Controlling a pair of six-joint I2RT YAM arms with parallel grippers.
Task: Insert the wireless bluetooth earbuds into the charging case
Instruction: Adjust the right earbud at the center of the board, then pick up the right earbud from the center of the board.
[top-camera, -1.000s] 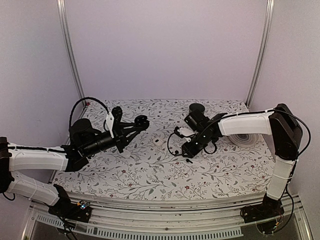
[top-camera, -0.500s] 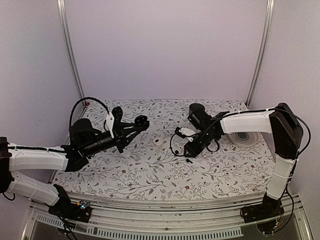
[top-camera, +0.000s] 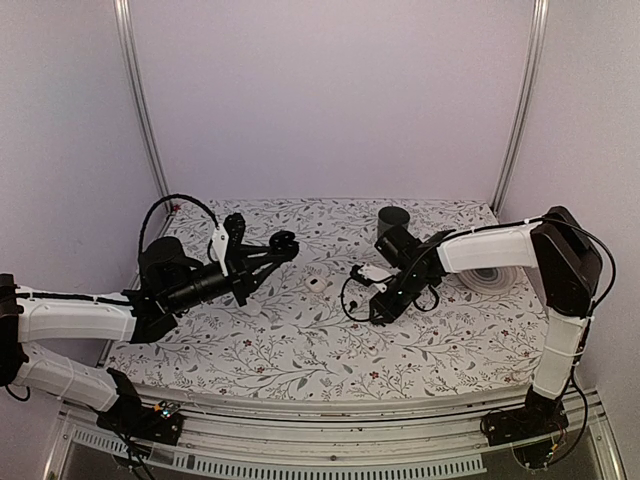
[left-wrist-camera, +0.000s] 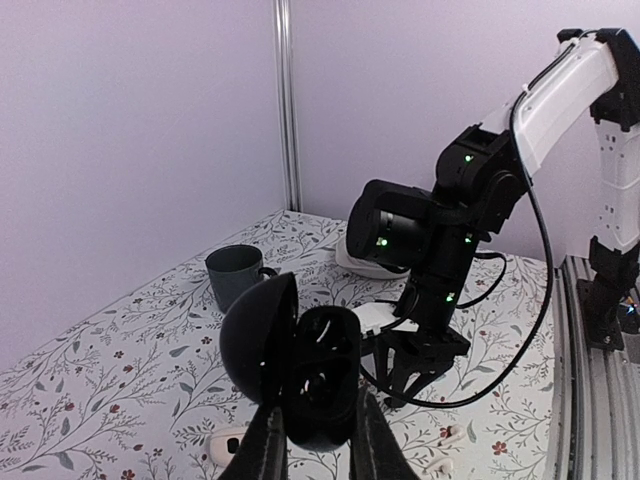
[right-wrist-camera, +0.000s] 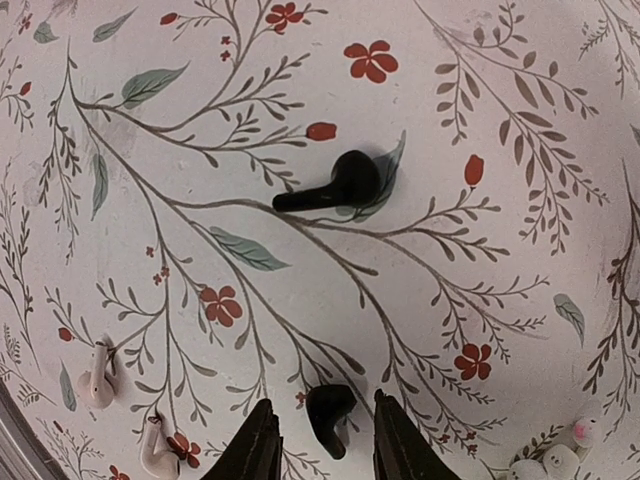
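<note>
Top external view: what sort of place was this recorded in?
Probably a lab robot cell, not a home: plain pale walls framed by aluminium posts, a floral-covered table, and the left arm and right arm bolted to a metal rail at its near edge.

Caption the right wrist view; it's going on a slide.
Right gripper open astride the near black earbud on the floral table; the far black earbud lies beyond.
</note>
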